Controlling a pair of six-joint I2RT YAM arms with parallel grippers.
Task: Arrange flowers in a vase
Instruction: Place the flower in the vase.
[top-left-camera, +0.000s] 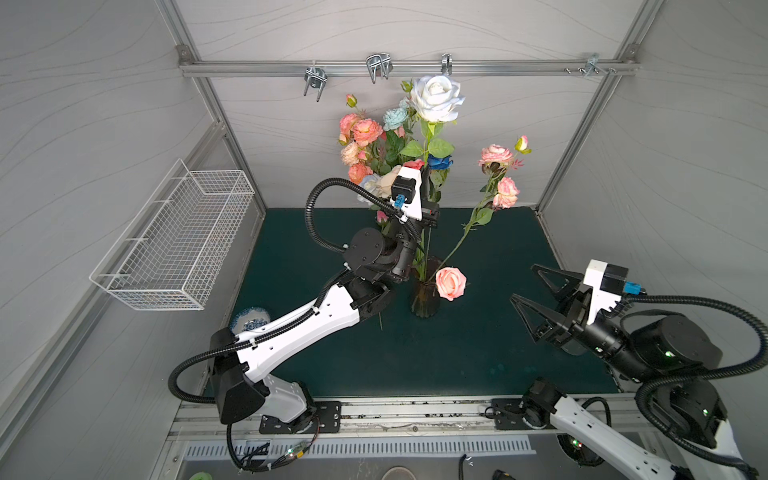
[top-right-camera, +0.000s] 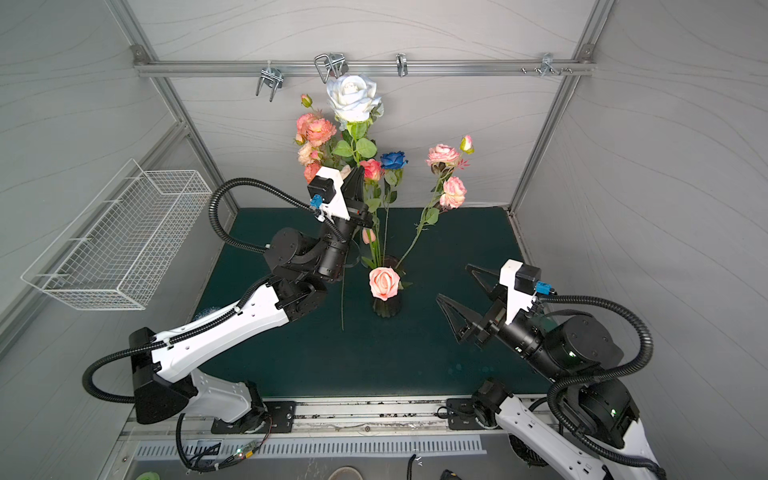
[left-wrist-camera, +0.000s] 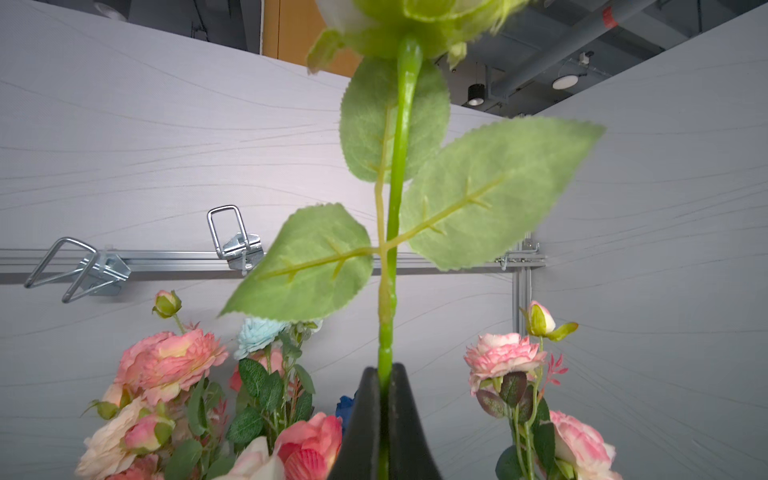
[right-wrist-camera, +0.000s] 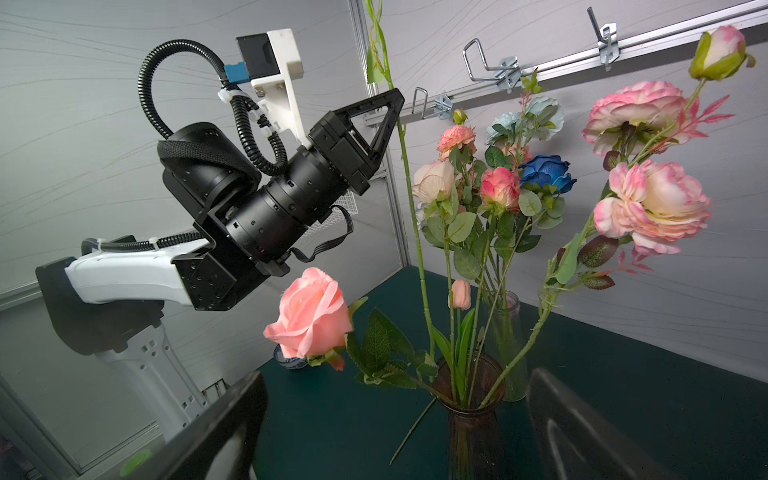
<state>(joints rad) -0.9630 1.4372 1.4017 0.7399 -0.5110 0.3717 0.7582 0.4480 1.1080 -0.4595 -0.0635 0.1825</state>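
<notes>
A white rose (top-left-camera: 436, 97) stands closest to the overhead camera, its green stem (left-wrist-camera: 398, 166) clamped between the shut jaws of the left gripper (left-wrist-camera: 384, 370), above the dark vase (top-left-camera: 424, 301). The vase already holds a pink rose (top-left-camera: 451, 282) and a pink spray (top-left-camera: 495, 156). The right gripper (top-left-camera: 523, 281) hangs wide open, empty, near the vase. The rose appears mid-placement; next, its stem end, hard to trace here, needs guiding into the narrow mouth before release.
</notes>
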